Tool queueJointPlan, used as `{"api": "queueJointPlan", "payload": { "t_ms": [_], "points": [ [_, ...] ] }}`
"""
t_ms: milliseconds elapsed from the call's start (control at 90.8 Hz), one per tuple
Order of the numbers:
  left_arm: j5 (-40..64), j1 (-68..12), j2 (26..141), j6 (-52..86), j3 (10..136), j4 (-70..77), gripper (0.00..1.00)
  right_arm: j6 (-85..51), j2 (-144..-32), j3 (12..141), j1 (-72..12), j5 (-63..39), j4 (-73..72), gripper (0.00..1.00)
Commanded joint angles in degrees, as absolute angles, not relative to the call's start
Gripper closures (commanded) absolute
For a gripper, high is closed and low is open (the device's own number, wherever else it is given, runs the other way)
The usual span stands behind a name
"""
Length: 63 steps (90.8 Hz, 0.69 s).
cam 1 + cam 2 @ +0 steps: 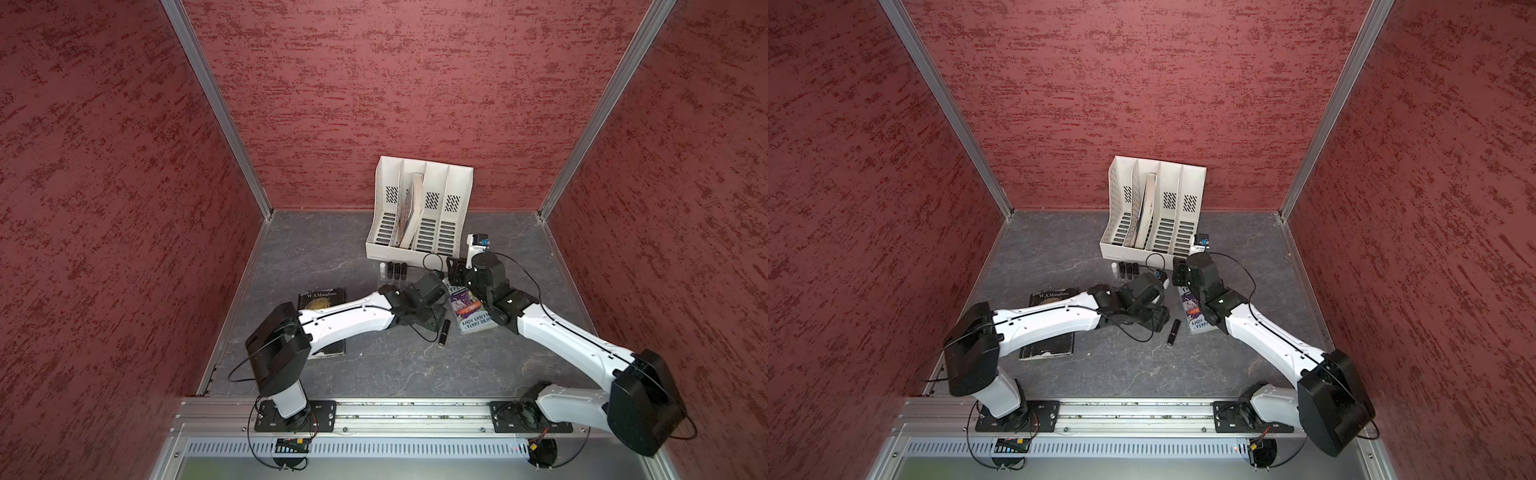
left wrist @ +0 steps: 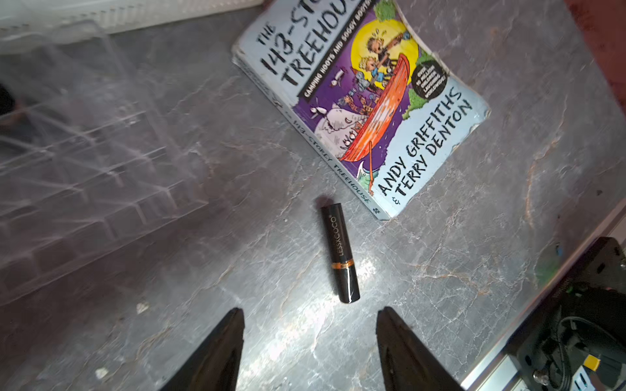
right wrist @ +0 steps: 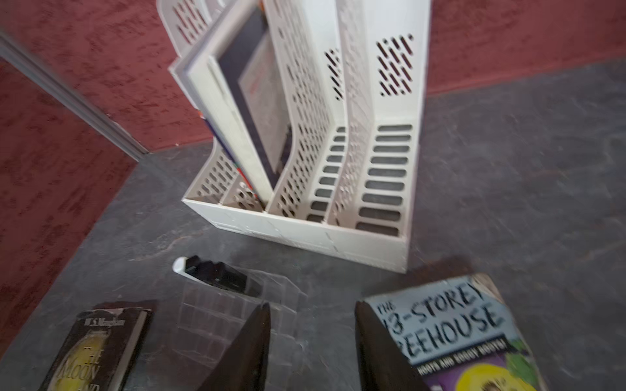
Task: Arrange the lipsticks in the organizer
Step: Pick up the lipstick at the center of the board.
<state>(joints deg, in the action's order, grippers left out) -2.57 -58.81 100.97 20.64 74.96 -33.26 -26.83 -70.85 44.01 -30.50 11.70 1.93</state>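
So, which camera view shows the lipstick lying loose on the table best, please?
The left wrist view: the loose lipstick lies large and unobstructed, its lettering readable. In both top views it is a tiny dark tube. The right wrist view misses it.

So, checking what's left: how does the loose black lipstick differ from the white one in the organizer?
The glossy black lipstick tube lies flat on the grey table; the white lipstick tube stands. The black one is loose; the white one sits in the clear acrylic organizer. Both are small cylinders.

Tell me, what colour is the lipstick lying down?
The lipstick is black with an orange band; left wrist view shows it best.
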Motion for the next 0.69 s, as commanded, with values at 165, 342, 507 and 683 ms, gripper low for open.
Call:
{"api": "queueJointPlan", "payload": {
  "t_ms": [165, 342, 507, 683],
  "points": [
    [0.16, -59.94, 114.89, 15.73, 88.34, -47.29, 0.37, -32.16, -66.34, 40.20, -25.62, 7.73, 9.74, 0.55],
    [1.38, -60.60, 120.13, 14.21, 93.16, -50.76, 0.39, -32.18, -65.51, 39.50, -24.26, 7.30, 10.21, 0.55],
    [1.69, -60.91, 122.63, 13.29, 94.65, -52.42, 0.44, -32.11, -65.06, 38.98, -23.44, 6.95, 10.25, 0.55],
    [1.08, -61.14, 123.16, 12.92, 94.08, -52.18, 0.47, -32.31, -63.91, 38.73, -22.50, 6.95, 10.72, 0.55]
  ]
}}
